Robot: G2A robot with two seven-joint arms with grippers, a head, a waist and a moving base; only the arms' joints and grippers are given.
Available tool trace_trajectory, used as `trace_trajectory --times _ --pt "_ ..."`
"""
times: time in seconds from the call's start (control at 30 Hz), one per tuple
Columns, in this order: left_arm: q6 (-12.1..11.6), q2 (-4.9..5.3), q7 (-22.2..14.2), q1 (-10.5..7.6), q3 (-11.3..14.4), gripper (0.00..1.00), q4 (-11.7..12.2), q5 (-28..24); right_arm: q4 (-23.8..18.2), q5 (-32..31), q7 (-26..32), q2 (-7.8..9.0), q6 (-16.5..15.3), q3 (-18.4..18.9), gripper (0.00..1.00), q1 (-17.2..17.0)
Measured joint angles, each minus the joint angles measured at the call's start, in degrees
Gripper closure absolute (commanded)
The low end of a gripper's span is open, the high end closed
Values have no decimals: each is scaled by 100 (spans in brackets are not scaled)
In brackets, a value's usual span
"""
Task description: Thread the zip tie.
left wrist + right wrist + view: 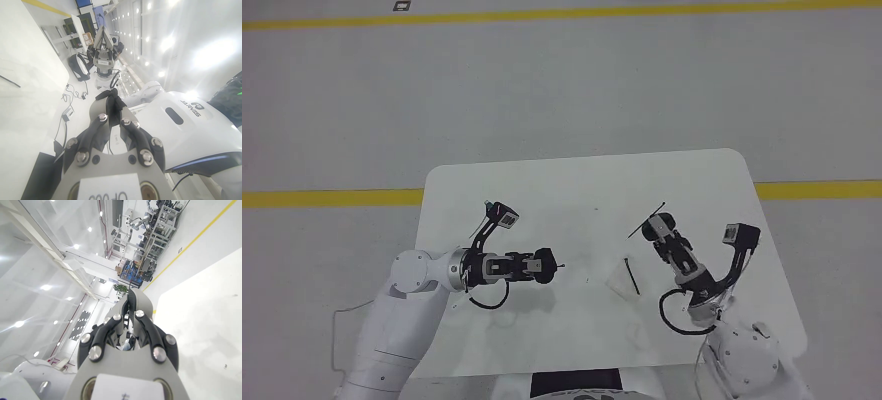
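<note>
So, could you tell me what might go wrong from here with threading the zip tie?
The right gripper pinches the zip tie near its middle, so its thin free end may flex and miss. The left gripper, shut on a small black piece, is well apart from it, so alignment could drift on approach.

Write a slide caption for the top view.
The right gripper holds a black zip tie over the white table, the left gripper points toward it, and a spare zip tie lies flat.

Zip tie (pixel 631 276) on table (pixel 572 190)
</note>
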Motion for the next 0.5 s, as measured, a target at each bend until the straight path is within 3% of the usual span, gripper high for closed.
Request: trace_trajectory --times 0.27,0.5 --pt "0 0 0 0 0 100 0 0 -49 -927 -889 -68 -7 -772 100 -162" --pt "0 0 0 0 0 100 0 0 -49 -1098 -1119 -67 -6 -921 100 -200"
